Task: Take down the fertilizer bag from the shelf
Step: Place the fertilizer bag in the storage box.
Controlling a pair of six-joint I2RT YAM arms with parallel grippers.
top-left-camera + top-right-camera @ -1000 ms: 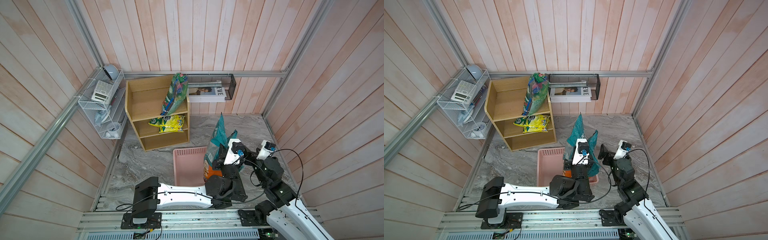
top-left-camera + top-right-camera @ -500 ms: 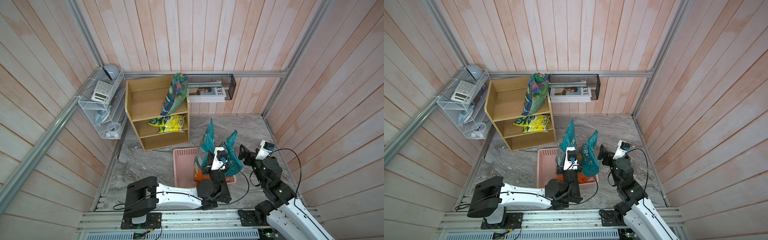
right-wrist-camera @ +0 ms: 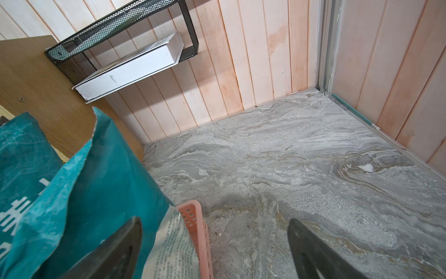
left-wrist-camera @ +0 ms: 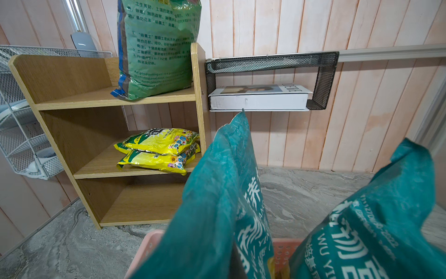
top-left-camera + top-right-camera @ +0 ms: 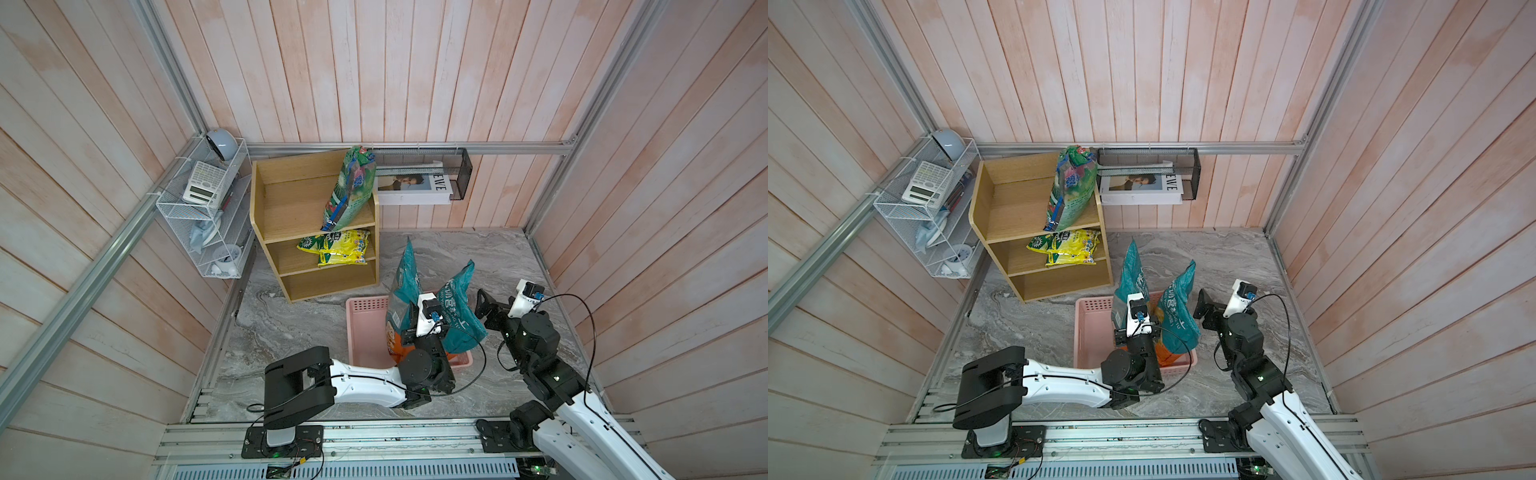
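- The fertilizer bag (image 5: 457, 301) is stood upright in the pink basket (image 5: 365, 320), in front of the shelf (image 5: 286, 208) and clear of its tiers.
- Its creased top is pinched by the fully closed left gripper (image 5: 411, 332).
- The right gripper (image 3: 214, 223) is held wide open and empty, just beside the fertilizer bag.
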